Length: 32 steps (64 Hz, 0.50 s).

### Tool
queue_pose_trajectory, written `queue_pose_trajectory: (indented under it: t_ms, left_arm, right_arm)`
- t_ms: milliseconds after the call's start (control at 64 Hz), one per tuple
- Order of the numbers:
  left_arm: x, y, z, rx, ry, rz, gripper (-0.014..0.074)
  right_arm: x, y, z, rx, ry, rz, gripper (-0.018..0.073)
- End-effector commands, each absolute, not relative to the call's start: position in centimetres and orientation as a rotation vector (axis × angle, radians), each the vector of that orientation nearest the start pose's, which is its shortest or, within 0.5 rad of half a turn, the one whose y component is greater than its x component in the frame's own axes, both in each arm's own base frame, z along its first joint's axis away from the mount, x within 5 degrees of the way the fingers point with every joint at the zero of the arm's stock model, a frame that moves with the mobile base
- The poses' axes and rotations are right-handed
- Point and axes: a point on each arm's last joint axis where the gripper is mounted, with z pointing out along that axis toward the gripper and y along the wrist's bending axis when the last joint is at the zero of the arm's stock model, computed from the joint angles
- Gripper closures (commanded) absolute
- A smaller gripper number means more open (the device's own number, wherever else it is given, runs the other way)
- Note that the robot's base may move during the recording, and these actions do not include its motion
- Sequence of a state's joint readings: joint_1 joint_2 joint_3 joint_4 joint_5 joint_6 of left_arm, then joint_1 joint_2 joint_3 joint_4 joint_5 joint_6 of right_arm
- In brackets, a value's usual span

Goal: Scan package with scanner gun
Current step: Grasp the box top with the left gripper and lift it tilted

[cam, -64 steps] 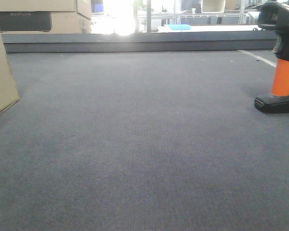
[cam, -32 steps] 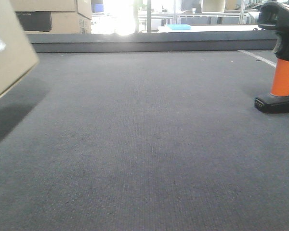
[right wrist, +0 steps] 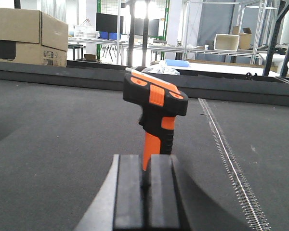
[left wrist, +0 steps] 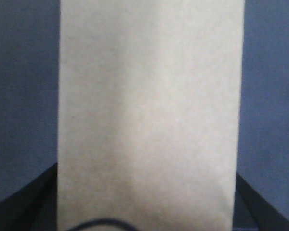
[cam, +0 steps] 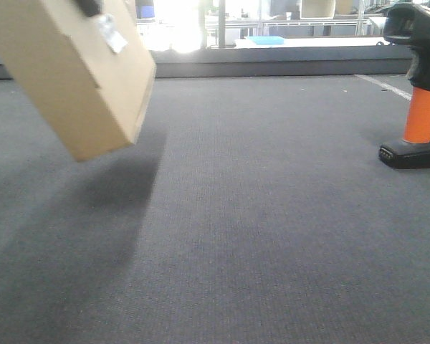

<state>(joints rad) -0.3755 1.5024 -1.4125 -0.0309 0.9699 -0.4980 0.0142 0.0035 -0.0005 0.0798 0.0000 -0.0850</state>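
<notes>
The package (cam: pixel 79 79), a plain tan box, hangs tilted above the grey mat at the upper left, with a small white label (cam: pixel 111 32) on its upper face. It fills the left wrist view (left wrist: pixel 149 115). My left gripper (left wrist: pixel 147 197) is shut on it, a dark finger (left wrist: pixel 45 197) showing at each lower side. The scanner gun (cam: pixel 419 107) stands upright on its black foot at the far right. In the right wrist view the scanner gun (right wrist: pixel 156 103) stands just beyond my right gripper (right wrist: pixel 145 166), which is shut with nothing held.
Larger cardboard cartons (right wrist: pixel 24 36) with a black band sit at the back left. A raised dark ledge (cam: pixel 272 63) runs along the mat's far side. A pale stitched line (right wrist: pixel 231 163) crosses the mat to the right of the scanner.
The package went from resting at the left edge to being lifted, tilted and carried rightward into view. The scanner gun has not moved.
</notes>
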Motion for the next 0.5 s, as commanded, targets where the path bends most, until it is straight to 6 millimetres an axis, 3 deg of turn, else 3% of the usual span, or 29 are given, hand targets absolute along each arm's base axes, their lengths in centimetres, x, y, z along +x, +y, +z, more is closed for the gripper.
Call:
queue_pose_trajectory:
  t_ms: [0, 250, 485]
  left_arm:
    - [30.2, -13.3, 34.8, -0.177, 2.572, -0.381, 0.0707]
    - [31.8, -14.5, 31.8, -0.183, 2.653, -0.364, 0.0707]
    - [32.0, -15.5, 31.5, -0.231, 2.659, -0.486, 0.0707]
  right_arm:
    - [5.6, 0.0, 21.5, -0.01, 1.468, 0.003, 0.0728]
    - [5.6, 0.0, 21.5, -0.009, 1.46, 0.002, 0.0728]
    - [5.3, -0.1, 22.9, 0.005, 1.307, -0.004, 0.0728]
